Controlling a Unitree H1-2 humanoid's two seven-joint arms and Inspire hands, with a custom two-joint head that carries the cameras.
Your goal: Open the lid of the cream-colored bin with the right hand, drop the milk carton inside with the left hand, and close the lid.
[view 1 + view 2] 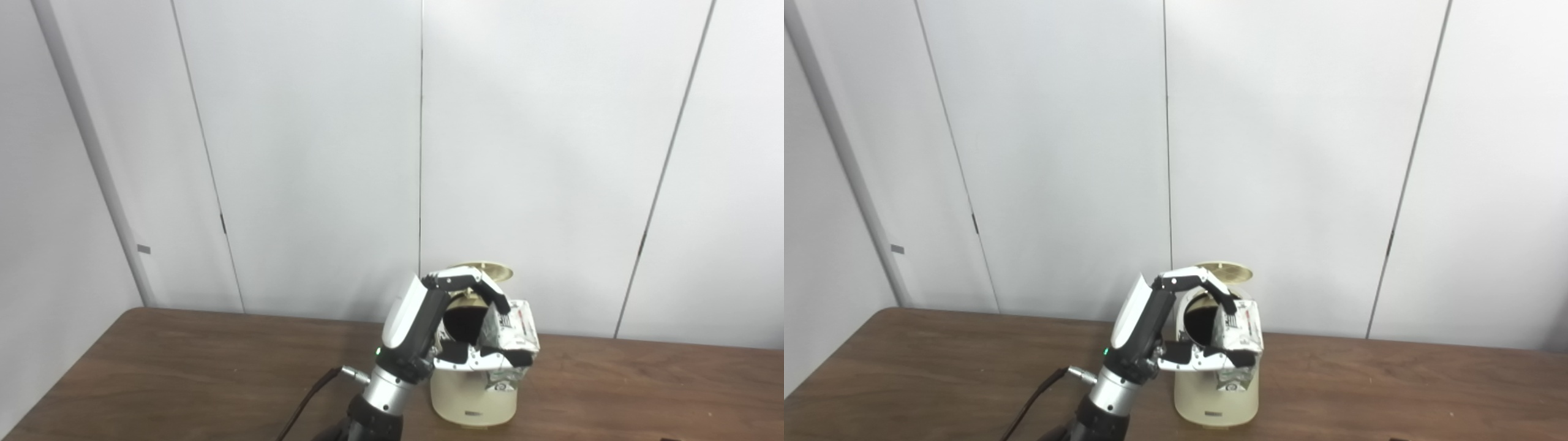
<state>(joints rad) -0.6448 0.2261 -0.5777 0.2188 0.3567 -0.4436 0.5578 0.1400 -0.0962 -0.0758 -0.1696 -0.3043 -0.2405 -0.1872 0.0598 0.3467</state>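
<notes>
1. Left hand [1176, 331] — arm enters from the bottom edge at about 7 o'clock, with the wrist rising toward 1 o'clock.
2. It is closed around the carton [1237, 334]: upper fingers [1206, 283] curl over the carton's top, and the thumb presses in from below.
3. The carton is white with dark print and looks crumpled. It is held off the surface, right at the bin's mouth, on the mouth's 3 o'clock side.
4. Its lower end hangs in front of the bin's upper wall. Whether it touches the rim cannot be told.
5. Bin [474, 401] — cream, rounded, standing upright on the surface near the bottom centre of the view, with a small dark label low on its front.
6. Lid [484, 269] is up, tilted back at the bin's 12 o'clock, with its round gold-toned underside showing. The dark opening shows beneath, between hand and carton.
7. Right hand is out of both views but for a small dark tip at the bottom edge, so its state is unknown.
8. Surface [937, 367] is brown wood grain; its front edge is out of view.
9. A dark cable [309, 398] runs from the left wrist down toward 7 o'clock.
10. White wall panels [1059, 153] with thin vertical seams stand behind, at 12 o'clock.
</notes>
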